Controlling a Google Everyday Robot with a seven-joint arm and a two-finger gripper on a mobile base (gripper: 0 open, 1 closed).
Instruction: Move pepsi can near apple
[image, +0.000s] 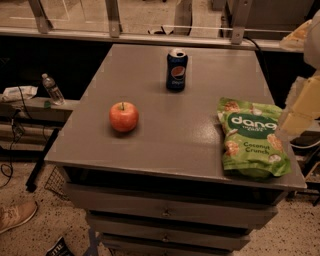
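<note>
i see one pepsi can (176, 70) standing upright on the counter (170, 145), long axis vertical, silver top up and its round logo turned toward my camera. it sits toward the far side of the counter, a little right of centre. one apple (124, 116) rests nearer to me and left of the can, stem up. the two are apart, with only bare counter between them. one green snack bag (251, 138) lies flat by the counter's right edge near the front, apart from the can and well apart from the apple. the gripper (299, 110) hangs at the right edge of my view, just over the bag's right side, pale and partly cut off. i cannot tell whether it is released or clenched. off the counter, one clear water bottle (52, 89) stands tilted on a lower ledge to the left, and one shoe (15, 215) shows on the floor at lower left.
</note>
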